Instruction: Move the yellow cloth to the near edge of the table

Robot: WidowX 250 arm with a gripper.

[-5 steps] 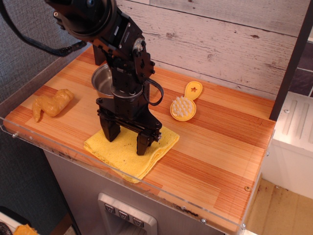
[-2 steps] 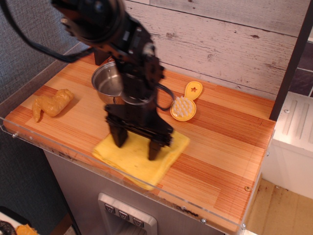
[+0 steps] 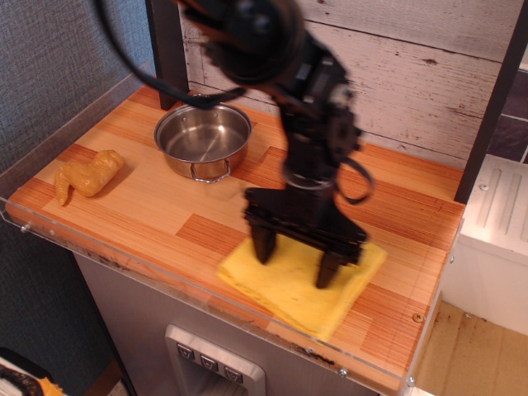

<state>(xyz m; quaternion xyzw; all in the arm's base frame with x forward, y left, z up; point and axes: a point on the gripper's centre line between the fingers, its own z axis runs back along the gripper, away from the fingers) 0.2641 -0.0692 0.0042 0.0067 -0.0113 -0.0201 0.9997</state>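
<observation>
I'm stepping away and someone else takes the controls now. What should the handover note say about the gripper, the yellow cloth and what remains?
Gripper: open, fingers spread and planted on the yellow cloth; whether it presses or only touches cannot be told.
Cloth: flat on the table, at the near acrylic edge, right of centre.
Also there: steel pot at the back, toy chicken piece at the left, both apart from the cloth.
Done: cloth appears to be at the near edge.
Left: keep sliding the cloth to the right with the open fingers.
</observation>
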